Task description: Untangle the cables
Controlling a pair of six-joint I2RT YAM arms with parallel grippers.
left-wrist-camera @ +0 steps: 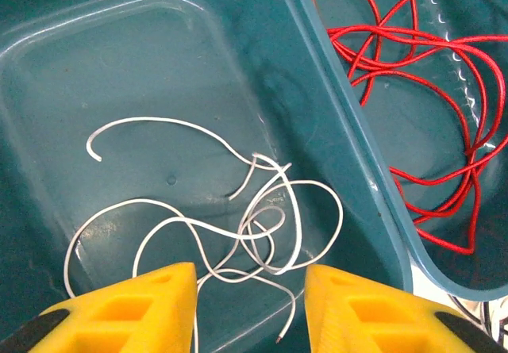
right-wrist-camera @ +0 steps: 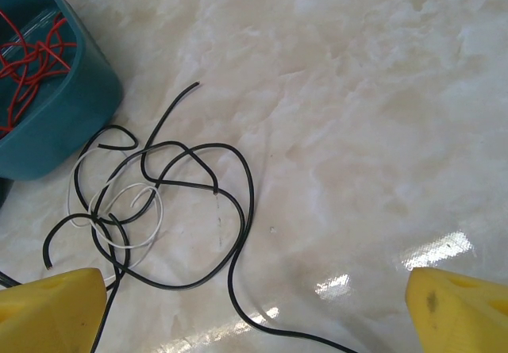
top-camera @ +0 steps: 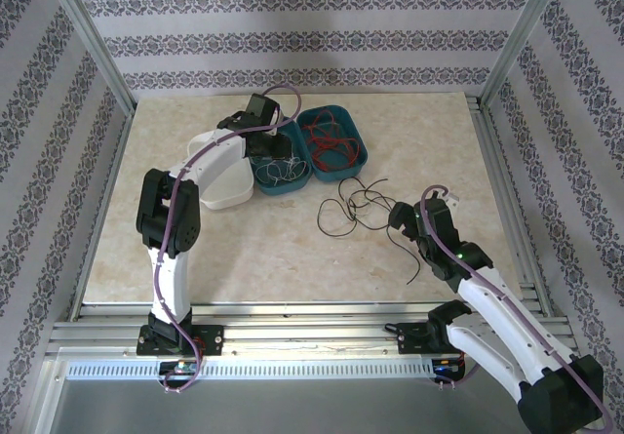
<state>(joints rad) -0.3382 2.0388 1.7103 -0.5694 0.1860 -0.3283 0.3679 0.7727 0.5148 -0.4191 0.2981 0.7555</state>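
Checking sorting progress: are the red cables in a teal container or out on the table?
In: the red cables lie looped inside the right-hand teal container, within its walls.

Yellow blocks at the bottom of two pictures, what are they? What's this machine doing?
Those are robot fingers. Two arms, the left arm and right arm, stand at a table. One picture looks down from above; the others come from a camera on each wrist. The left gripper is open over a teal box with white wires in it. Red wires lie in the next box. The right gripper is open above black wires on the table. Nothing is held.
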